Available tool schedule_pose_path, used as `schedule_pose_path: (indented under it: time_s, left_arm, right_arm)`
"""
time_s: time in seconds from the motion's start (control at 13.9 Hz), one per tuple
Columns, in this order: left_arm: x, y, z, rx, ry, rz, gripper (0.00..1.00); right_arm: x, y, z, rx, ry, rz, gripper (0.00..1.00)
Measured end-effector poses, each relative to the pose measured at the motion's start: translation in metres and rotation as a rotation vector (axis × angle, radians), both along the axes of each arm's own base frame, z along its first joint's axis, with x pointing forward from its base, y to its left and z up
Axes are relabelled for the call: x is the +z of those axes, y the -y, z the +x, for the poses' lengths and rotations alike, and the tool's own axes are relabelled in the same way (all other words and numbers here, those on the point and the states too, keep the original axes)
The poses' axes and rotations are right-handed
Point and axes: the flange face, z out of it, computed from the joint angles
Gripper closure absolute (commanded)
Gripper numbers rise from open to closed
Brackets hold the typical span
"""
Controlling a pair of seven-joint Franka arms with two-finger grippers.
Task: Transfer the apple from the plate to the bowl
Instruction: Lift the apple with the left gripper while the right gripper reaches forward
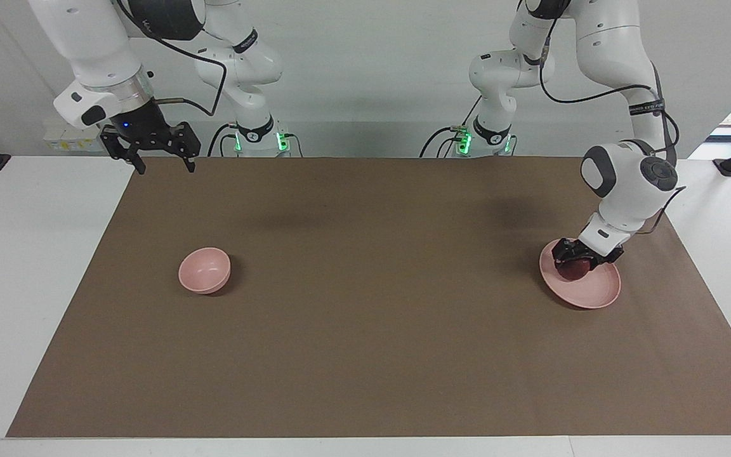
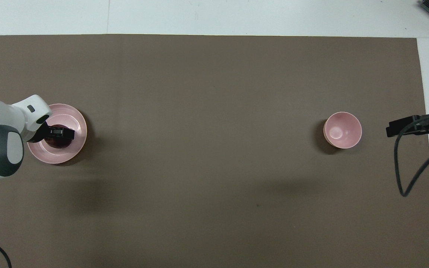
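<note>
The dark red apple [image 1: 573,271] lies on the flat pink plate [image 1: 597,293] at the left arm's end of the table. My left gripper [image 1: 576,263] is down on the plate, right at the apple, and covers its top. In the overhead view the left gripper [image 2: 59,134] hides most of the apple [image 2: 56,142] on the plate [image 2: 78,124]. The small deep pink bowl [image 1: 204,270] stands empty toward the right arm's end; it also shows in the overhead view [image 2: 342,130]. My right gripper [image 1: 165,166] waits open and empty, raised over the mat's end by the bowl.
A brown mat [image 1: 372,304] covers the table between plate and bowl. White table [image 1: 23,266] shows at both ends of the mat. A black cable [image 2: 404,175] hangs from the right arm beside the bowl.
</note>
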Motion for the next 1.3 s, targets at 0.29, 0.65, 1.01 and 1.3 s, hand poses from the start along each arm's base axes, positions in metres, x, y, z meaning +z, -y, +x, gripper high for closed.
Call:
schedule_pose_path:
  time_s: [0.29,0.65,1.01,1.3]
  left_arm:
    - [0.016,0.000,0.009,-0.003,0.006,-0.001,1.00]
    - [0.083,0.004,0.035,-0.016,-0.008,-0.007,1.00]
    - [0.169,0.020,0.041,-0.057,-0.067,-0.004,1.00]
    - [0.225,0.029,0.027,-0.074,-0.127,-0.005,1.00]
  right_arm:
    - [0.000,0.000,0.000,0.000,-0.001,0.000,0.00]
    - [-0.002,-0.001,-0.001,0.000,-0.004,0.006,0.00]
    - [-0.009,-0.005,-0.007,-0.006,-0.020,0.050,0.00]
    - [-0.013,-0.016,-0.013,-0.089,-0.038,0.153,0.00]
